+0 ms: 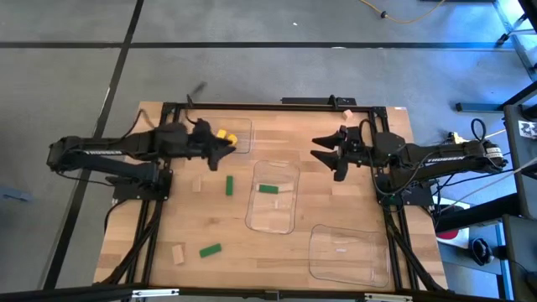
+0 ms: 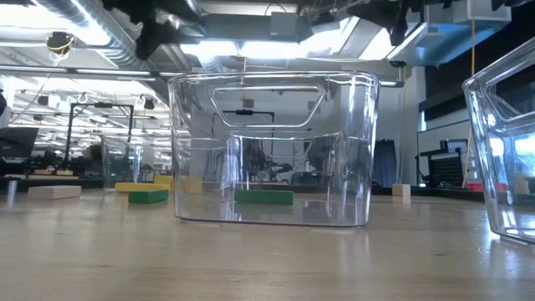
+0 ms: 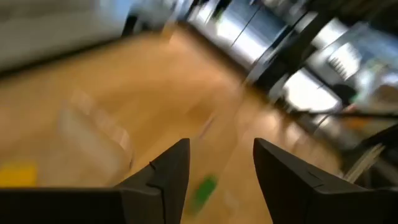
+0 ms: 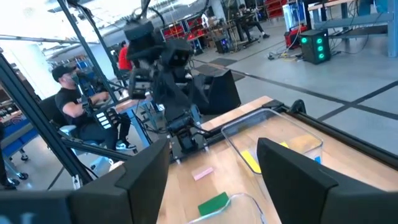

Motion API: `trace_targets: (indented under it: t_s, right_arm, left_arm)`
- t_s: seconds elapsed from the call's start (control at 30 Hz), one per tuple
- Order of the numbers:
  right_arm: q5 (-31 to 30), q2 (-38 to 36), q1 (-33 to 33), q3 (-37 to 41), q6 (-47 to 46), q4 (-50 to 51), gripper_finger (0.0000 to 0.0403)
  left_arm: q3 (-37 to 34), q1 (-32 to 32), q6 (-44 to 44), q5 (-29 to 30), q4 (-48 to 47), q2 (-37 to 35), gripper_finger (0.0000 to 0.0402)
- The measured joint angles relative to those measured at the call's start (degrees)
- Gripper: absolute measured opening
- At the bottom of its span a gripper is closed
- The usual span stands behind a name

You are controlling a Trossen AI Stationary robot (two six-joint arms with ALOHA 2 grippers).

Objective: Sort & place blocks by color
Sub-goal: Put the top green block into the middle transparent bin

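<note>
**Both grippers parted and empty above the table**

Left gripper point(image 1: 225, 148) at 11 o'clock, fingers parted, holding nothing, high above the table, well clear of yellow blocks. Right gripper point(image 1: 323, 153) at 1 o'clock, spread wide, empty. Three green blocks: one point(image 1: 268, 190) inside centre tray point(image 1: 273, 214), two point(image 1: 229, 185) point(image 1: 210, 249) on bare wood. Three tan blocks point(image 1: 198, 184) point(image 1: 178, 254) at 9, 7 and 1 o'clock. Both arms stretched inward, level.

no readable text, faint white lettering on both arms in the high view too small to make out
</note>
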State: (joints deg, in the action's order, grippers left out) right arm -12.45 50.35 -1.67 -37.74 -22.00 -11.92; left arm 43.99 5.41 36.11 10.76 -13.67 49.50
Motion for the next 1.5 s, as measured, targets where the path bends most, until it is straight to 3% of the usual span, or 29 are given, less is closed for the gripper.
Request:
trace_targets:
  t_s: [0.1, 0.2, 0.53, 0.97, 1.17, 1.5]
  right_arm:
    - [-0.02, 0.00, 0.00, 0.00, 0.09, 0.67, 0.0245]
    - [-0.06, 0.00, 0.00, 0.00, 0.19, 1.19, 0.0245]
    - [-0.61, 0.00, 0.00, 0.00, 1.60, 4.34, 0.0245]
    - [-0.61, 0.02, 0.00, 0.00, 1.55, 7.15, 0.0245]
    - [-2.09, 0.02, -0.02, 0.00, 1.55, 7.21, 0.0245]
    - [-2.99, 0.02, -0.02, 0.00, 2.88, 7.18, 0.0245]
  left_arm:
    - [3.83, -3.19, 8.16, 1.79, -12.25, 5.40, 0.0169]
    - [4.41, -7.07, 15.18, 3.41, -17.15, 10.80, 0.0169]
    - [4.50, -16.08, 38.29, 9.73, -22.75, 25.81, 0.0169]
    - [4.50, -22.04, 63.40, 13.11, -28.88, 37.01, 0.0169]
    - [4.50, -21.59, 70.25, 14.74, -28.40, 39.80, 0.0169]
    - [4.55, -19.74, 64.76, 15.21, -22.58, 40.57, 0.0169]
